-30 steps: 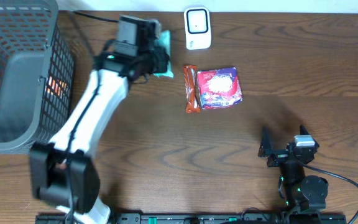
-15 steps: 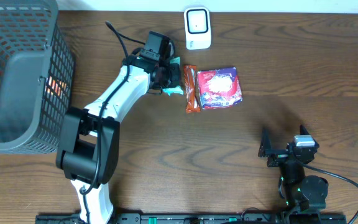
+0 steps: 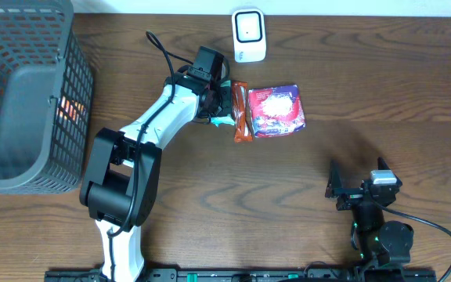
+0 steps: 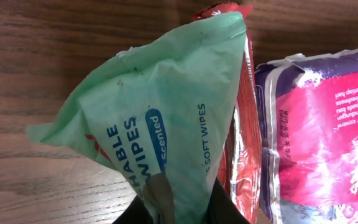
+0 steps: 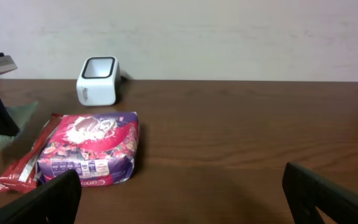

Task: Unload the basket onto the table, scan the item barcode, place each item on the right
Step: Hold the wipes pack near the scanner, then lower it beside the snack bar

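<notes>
Nearest the front edge, on the right: right gripper (image 5: pixel 180 177), low over the wooden table (image 3: pixel 249 196). Gapes wide, grips nothing, stands well apart from the goods.

Further in, left of centre: left gripper (image 4: pixel 182 211), arm stretched across from the front left. Pinches almost closed on one end of a pale green pack of soft wipes (image 4: pixel 166 118). Pack crumpled, fanning out ahead of the jaws, right beside a red snack bar wrapper (image 3: pixel 241 112); touching it or just short, hard to tell. Right of the wrapper, pressed against it: a purple and pink pack of sanitary pads (image 3: pixel 276 110).

Beyond, at the far edge: white barcode scanner (image 3: pixel 249 35), apart from the wipes. Far left: dark mesh basket (image 3: pixel 77 86).
</notes>
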You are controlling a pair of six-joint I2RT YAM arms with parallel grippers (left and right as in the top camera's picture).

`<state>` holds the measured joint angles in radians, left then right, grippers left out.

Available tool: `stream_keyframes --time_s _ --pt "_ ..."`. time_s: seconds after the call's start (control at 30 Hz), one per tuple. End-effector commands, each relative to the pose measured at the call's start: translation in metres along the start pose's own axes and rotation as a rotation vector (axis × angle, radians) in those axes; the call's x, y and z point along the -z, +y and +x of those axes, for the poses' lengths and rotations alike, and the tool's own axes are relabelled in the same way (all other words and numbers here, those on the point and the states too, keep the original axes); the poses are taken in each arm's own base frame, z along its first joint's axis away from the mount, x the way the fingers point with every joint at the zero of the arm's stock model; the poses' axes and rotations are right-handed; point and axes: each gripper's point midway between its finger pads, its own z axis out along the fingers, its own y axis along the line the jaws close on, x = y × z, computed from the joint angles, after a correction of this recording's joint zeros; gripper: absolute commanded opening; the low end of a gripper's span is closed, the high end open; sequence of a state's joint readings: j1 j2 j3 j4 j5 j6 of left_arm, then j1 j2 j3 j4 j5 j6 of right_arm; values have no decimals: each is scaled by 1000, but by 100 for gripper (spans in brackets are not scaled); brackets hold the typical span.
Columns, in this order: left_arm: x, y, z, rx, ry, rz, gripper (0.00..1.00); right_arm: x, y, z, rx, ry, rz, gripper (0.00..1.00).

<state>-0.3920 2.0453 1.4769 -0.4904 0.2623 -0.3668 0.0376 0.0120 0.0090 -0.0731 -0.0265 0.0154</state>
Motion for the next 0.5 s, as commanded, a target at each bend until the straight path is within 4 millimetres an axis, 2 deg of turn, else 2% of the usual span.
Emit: stream_keyframes --time_s 0.0,0.1,0.13,0.33,0.4,0.47 --pt "-4 -4 3 -9 2 -8 16 0 -1 1 -14 0 5 99" --pt "-5 -9 5 -18 5 -5 17 0 -1 1 -14 0 5 99" --pt "-5 -10 6 -21 6 -4 22 0 -1 1 -14 0 5 99" --pt "-5 -13 4 -27 -2 2 24 0 -1 1 -14 0 5 99" --pt "-5 -13 4 -28 -3 2 35 0 -1 1 -14 0 5 99" --pt "-5 -14 3 -29 -9 5 39 0 -1 1 -14 0 5 99"
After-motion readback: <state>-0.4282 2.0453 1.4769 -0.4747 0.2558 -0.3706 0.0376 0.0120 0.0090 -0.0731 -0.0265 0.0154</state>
